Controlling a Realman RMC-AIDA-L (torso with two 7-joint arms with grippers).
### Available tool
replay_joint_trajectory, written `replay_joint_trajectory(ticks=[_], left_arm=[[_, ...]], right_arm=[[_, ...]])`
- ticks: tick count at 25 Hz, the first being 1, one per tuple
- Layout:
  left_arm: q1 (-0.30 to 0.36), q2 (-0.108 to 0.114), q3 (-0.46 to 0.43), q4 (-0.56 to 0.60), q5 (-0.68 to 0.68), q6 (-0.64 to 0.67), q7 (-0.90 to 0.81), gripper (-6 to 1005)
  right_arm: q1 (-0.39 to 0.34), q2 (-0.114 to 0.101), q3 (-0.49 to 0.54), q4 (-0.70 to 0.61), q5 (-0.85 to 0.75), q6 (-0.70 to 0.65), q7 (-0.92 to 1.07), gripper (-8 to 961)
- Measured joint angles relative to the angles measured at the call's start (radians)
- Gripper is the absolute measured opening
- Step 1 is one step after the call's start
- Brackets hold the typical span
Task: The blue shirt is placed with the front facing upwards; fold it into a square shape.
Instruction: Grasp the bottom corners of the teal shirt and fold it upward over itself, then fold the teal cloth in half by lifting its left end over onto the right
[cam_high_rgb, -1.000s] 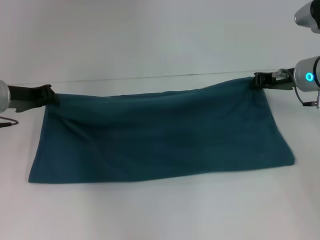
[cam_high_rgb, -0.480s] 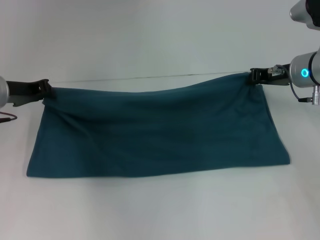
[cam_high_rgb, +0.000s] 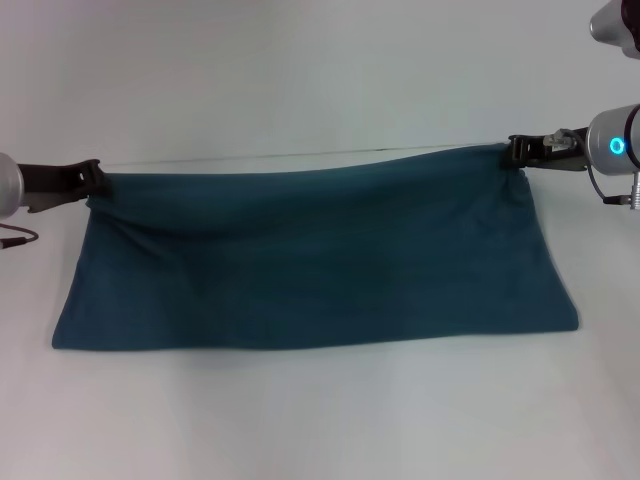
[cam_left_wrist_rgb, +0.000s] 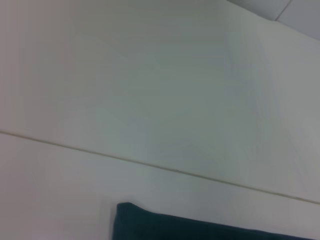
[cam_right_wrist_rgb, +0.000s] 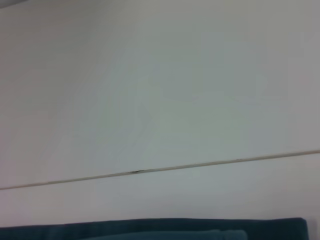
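Note:
The blue shirt (cam_high_rgb: 320, 260) hangs as a wide, plain teal sheet, stretched between my two grippers with its lower edge resting on the white table. No print shows on the side facing me. My left gripper (cam_high_rgb: 92, 180) is shut on the shirt's upper left corner. My right gripper (cam_high_rgb: 517, 152) is shut on the upper right corner. The top edge runs nearly taut between them. The left wrist view holds only a dark strip of the blue shirt (cam_left_wrist_rgb: 200, 230), and so does the right wrist view, where the blue shirt (cam_right_wrist_rgb: 150, 229) lies along the picture's edge.
The white table (cam_high_rgb: 320, 420) spreads in front of the shirt, and a thin seam line (cam_high_rgb: 300, 155) crosses it behind the shirt's top edge. A black cable (cam_high_rgb: 15, 238) trails below my left arm.
Both grippers have moved the held corners only slightly, at about the same height. The sag in the top edge has flattened out, and the shirt's bottom edge has slid slightly.

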Motion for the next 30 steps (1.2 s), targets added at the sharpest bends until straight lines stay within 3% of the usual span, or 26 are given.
replay_joint_trajectory(ticks=[7,11,14,17,26,30], left_arm=[[0.0,-0.01,-0.005,0.006,-0.008,-0.004,0.004,54],[0.003,-0.01,-0.008,0.008,-0.008,-0.014,-0.005,62],[0.007,-0.01,-0.009,0.01,-0.008,-0.024,-0.022,249],[0.011,-0.009,-0.01,0.018,-0.008,-0.027,-0.04,322],[0.034,-0.01,-0.011,0.06,-0.015,0.011,-0.065,573],[0.068,-0.001,-0.011,0.114,-0.091,0.137,-0.066,732]], right_arm=[[0.002,-0.001,-0.004,0.0,0.0,0.006,-0.007,87],[0.0,-0.013,-0.009,-0.001,-0.002,0.013,-0.003,118],[0.002,-0.026,-0.009,0.0,-0.003,0.016,-0.002,165],[0.012,-0.041,-0.009,0.0,-0.003,0.011,-0.001,212],[0.015,-0.084,0.003,-0.021,0.042,-0.159,0.0,618],[-0.018,-0.1,0.021,-0.077,0.158,-0.334,-0.02,743]])
